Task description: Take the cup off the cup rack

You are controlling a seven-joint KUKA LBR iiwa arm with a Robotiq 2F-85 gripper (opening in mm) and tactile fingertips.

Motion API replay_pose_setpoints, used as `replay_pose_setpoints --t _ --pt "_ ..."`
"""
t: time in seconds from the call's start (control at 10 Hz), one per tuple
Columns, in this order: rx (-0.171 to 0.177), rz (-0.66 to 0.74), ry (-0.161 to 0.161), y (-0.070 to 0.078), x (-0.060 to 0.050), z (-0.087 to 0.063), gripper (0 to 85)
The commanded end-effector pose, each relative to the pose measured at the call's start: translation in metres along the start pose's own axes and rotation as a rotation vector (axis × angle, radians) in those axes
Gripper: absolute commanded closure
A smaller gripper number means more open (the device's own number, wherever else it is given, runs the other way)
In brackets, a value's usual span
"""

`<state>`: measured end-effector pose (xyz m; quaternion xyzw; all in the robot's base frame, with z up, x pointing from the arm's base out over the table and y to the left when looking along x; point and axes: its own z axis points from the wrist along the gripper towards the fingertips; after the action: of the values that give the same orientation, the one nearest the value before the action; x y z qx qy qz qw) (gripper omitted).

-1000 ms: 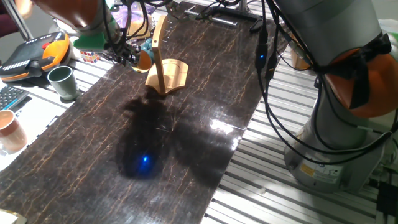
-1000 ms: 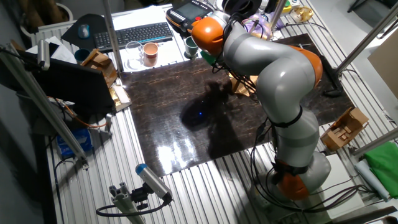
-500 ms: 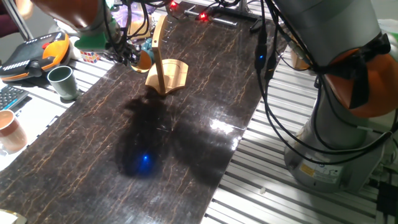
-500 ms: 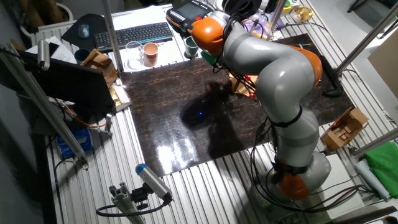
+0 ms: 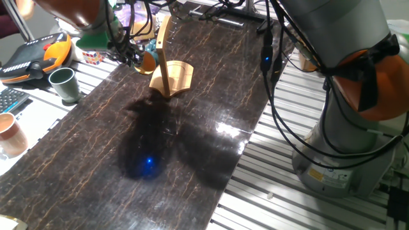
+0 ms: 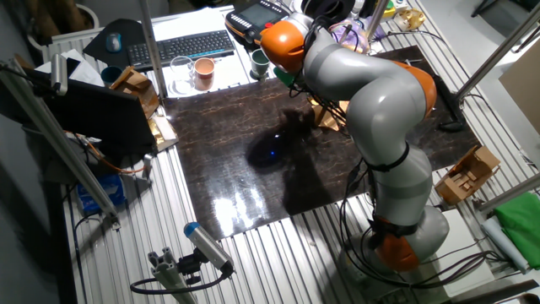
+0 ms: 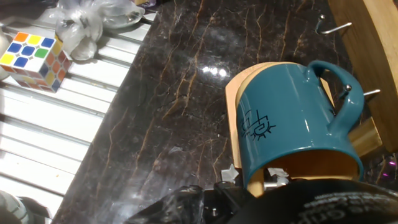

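Note:
The teal-blue cup (image 7: 292,124) hangs by its handle on a metal peg of the cup rack's wooden post (image 7: 367,50), its mouth towards the hand camera, above the rack's base (image 7: 235,93). My gripper (image 7: 255,177) sits at the cup's rim, with one fingertip (image 7: 273,178) inside the mouth and the other against the outer wall, not yet closed on the wall. In one fixed view my gripper (image 5: 133,56) is left of the rack post (image 5: 165,45), and the cup (image 5: 149,59) shows its orange inside. In the other fixed view the arm hides most of the rack (image 6: 329,116).
A Rubik's cube (image 7: 34,53) and crumpled plastic (image 7: 87,25) lie on the slatted table left of the dark mat. A dark green cup (image 5: 64,83), a terracotta cup (image 5: 9,134) and an orange pendant (image 5: 38,54) stand further left. The robot base (image 5: 339,153) is at the right.

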<state>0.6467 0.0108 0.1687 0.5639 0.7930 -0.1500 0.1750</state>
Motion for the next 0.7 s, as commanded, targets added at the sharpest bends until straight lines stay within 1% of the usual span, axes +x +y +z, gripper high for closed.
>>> replay_pose_setpoints --t 0.0,0.4,0.5,0.6 --pt "-0.001 0.0 -0.003 0.0008 0.0001 0.0009 56.0" --pt "-0.002 -0.002 -0.019 0.0004 -0.0048 0.0031 59.3" --pt "-0.004 -0.003 -0.019 0.0004 -0.0047 0.0031 62.7" --pt "-0.004 -0.006 -0.019 0.0003 -0.0048 0.0029 70.7"
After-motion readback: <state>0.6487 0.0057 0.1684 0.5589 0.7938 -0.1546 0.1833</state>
